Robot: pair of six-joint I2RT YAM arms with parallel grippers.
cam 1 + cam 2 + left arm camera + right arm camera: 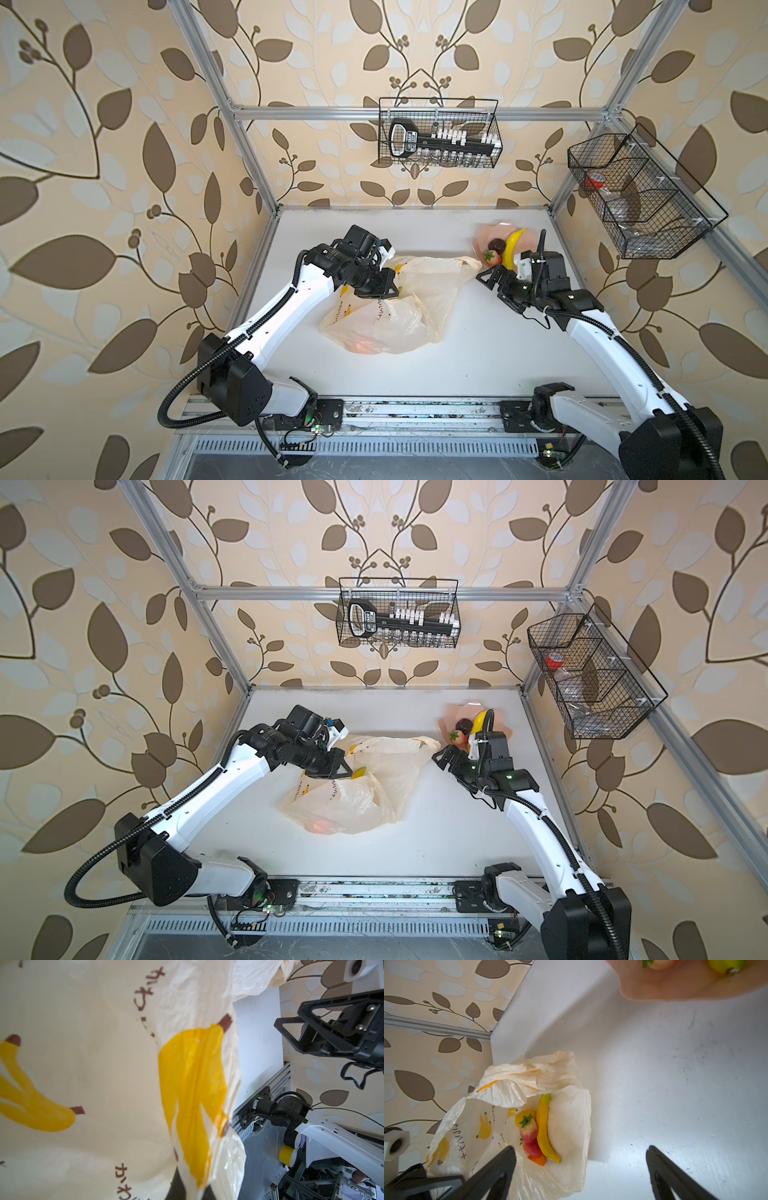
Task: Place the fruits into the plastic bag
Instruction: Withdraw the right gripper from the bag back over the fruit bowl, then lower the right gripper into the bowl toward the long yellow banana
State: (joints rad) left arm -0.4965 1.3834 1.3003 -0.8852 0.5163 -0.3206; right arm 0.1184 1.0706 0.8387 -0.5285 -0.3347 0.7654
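Note:
The cream plastic bag lies mid-table, printed with bananas. My left gripper is shut on its raised edge, and the film fills the left wrist view. Inside the bag lie a yellow banana, two red strawberries, an orange piece and a yellow piece. My right gripper hangs open and empty just right of the bag's mouth. Behind it a pink plate holds a banana, a strawberry and a dark piece.
A wire basket with a black tool hangs on the back wall. Another wire basket hangs on the right frame. Aluminium posts stand at the table's back corners. A metal rail carrying both arm bases runs along the front edge.

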